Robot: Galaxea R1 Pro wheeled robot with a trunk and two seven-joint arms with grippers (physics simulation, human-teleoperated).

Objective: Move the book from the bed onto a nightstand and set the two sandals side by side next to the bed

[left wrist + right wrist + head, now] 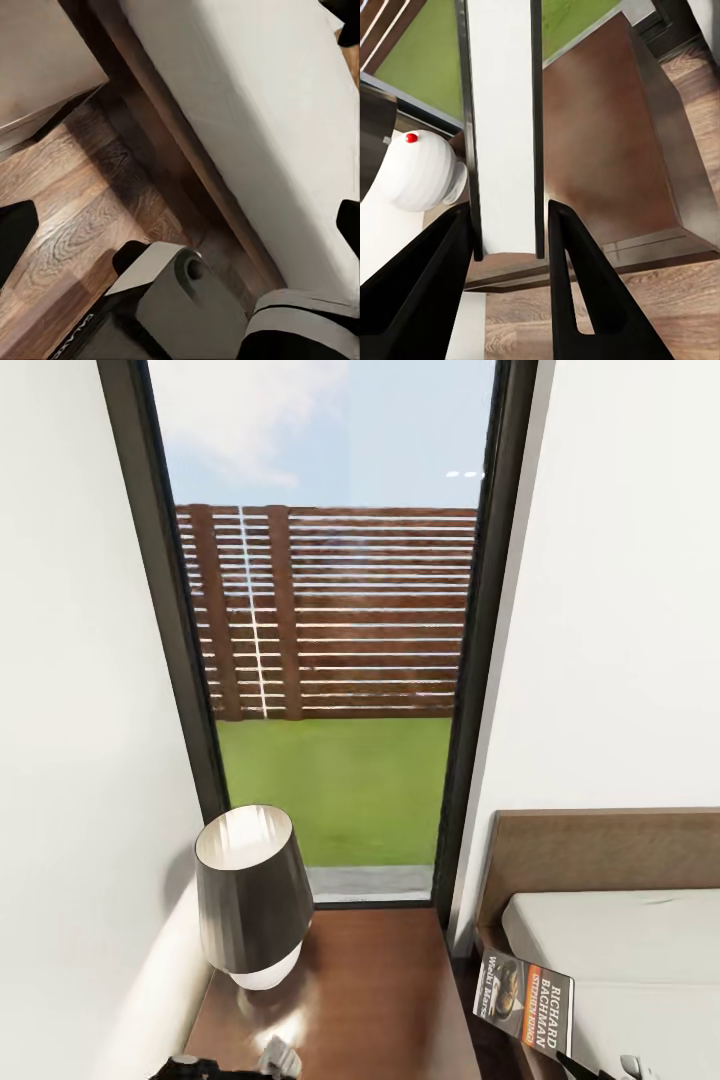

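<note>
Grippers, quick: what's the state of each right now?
Left gripper: jaws open, holding nothing.
Right gripper: jaws shut on the book, held edge-on beside the nightstand.

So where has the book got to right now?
In the head view the book sits low on the right, held up on edge in the right gripper between the nightstand and the bed.

I see lamp (252, 905) crowding nightstand (380, 1000) top's left side; right half bare. Book (525, 1000), pinched edge-on between right gripper (510, 232) fingers, hangs over gap between nightstand and bed (620, 940).
</note>
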